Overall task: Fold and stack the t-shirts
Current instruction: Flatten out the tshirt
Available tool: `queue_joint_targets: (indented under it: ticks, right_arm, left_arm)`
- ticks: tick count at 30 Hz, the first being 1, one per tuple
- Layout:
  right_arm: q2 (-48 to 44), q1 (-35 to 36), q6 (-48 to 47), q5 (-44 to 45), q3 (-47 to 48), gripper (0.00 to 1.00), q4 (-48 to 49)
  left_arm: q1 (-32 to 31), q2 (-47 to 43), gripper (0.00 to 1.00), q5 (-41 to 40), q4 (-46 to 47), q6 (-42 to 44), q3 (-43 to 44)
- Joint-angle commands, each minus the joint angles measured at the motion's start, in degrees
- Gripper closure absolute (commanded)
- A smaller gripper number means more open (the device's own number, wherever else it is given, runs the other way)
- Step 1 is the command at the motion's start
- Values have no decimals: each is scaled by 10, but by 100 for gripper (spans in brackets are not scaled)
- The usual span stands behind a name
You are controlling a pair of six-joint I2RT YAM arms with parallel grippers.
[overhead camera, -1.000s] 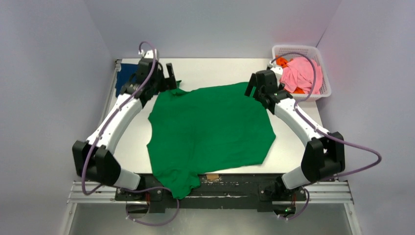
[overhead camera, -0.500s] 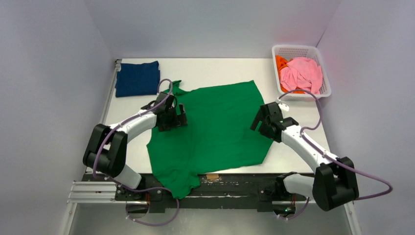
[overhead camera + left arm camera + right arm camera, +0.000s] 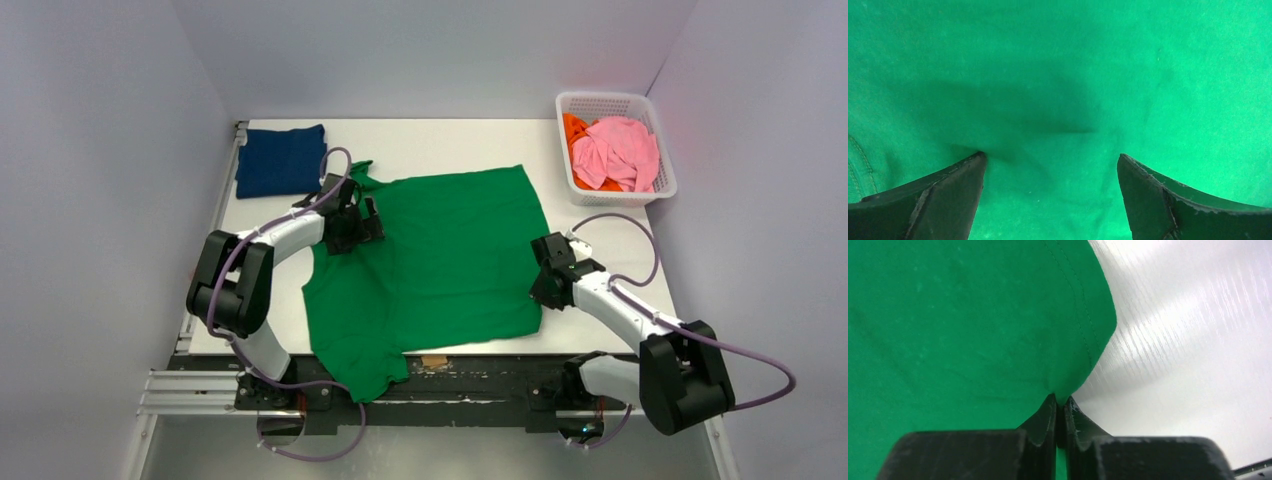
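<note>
Green t-shirt (image 3: 440, 260) flat on white table (image 3: 450, 140); left fingers (image 3: 943, 200) spread; right fingers (image 3: 1040, 425) pinch hem

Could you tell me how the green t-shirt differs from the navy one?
The bright green cloth t-shirt lies spread open mid-table; the navy blue cloth t-shirt sits folded at the far-left corner. The right gripper pinches the green one's edge; nothing touches the navy one. Both are plain.
</note>
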Motion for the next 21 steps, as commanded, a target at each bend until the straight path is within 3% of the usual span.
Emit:
queue_joint_targets:
  ticks: [1, 5, 9, 12, 16, 21]
  right_arm:
    - [26, 2, -27, 28, 83, 100, -84]
    - [99, 9, -38, 41, 209, 100, -295]
    - [208, 60, 8, 98, 278, 100, -431]
    - [283, 97, 57, 146, 330, 69, -493]
    - [300, 102, 44, 155, 380, 59, -473]
    - [218, 90, -8, 138, 369, 30, -352]
  left_arm:
    - [8, 24, 0, 5, 14, 3, 40]
    - [8, 36, 0, 9, 17, 0, 55]
    - [8, 36, 0, 1, 17, -1, 58]
    - [8, 34, 0, -17, -1, 3, 65]
    - [8, 26, 0, -38, -9, 7, 64]
    - [9, 30, 0, -39, -20, 12, 77]
